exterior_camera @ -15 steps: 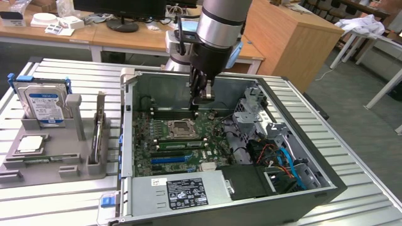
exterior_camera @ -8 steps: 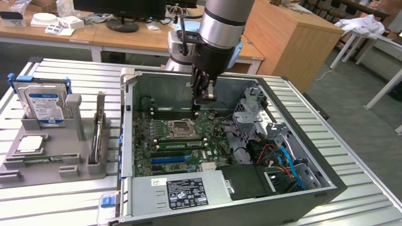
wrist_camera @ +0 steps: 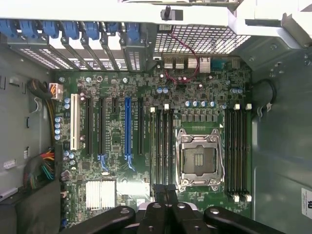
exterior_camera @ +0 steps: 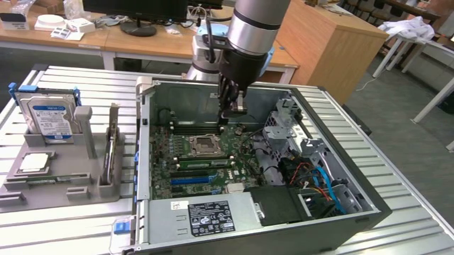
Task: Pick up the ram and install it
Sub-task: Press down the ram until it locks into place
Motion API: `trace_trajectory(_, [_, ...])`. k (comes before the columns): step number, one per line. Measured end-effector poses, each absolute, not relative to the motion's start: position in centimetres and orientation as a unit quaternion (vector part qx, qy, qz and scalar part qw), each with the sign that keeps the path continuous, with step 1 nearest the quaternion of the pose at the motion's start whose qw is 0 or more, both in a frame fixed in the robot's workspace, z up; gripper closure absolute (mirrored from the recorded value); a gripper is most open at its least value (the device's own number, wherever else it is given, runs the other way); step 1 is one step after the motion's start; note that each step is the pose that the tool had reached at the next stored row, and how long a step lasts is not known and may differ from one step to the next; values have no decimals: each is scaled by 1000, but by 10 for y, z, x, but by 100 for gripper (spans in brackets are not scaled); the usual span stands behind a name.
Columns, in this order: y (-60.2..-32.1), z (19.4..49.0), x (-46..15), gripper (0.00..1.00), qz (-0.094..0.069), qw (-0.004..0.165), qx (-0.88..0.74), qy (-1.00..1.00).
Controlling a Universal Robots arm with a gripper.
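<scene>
The hand (exterior_camera: 225,114), closed narrow with nothing clearly in it, hangs inside the open case (exterior_camera: 354,212) over the motherboard (wrist_camera: 117,141), high above the slots beside the CPU socket (exterior_camera: 204,144). A ram (exterior_camera: 202,163) stick sits in a slot on the socket's near side in the exterior view.

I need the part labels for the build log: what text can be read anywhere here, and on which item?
No text reads clearly.
Hard drive blue-white label: print too small.
Power supply black label: marks show, words blurred.
Motherboard: markings too small.
White sticker on the case wall: unreadable.
</scene>
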State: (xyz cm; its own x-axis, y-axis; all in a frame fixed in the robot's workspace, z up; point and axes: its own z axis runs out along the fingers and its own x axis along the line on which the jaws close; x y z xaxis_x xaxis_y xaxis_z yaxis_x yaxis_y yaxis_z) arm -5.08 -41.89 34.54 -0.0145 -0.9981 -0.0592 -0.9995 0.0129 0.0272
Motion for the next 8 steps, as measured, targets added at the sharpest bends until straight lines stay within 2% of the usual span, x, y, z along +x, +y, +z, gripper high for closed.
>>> trace_trajectory(8, [-419, 345, -50, 89, 30, 12, -702, 712])
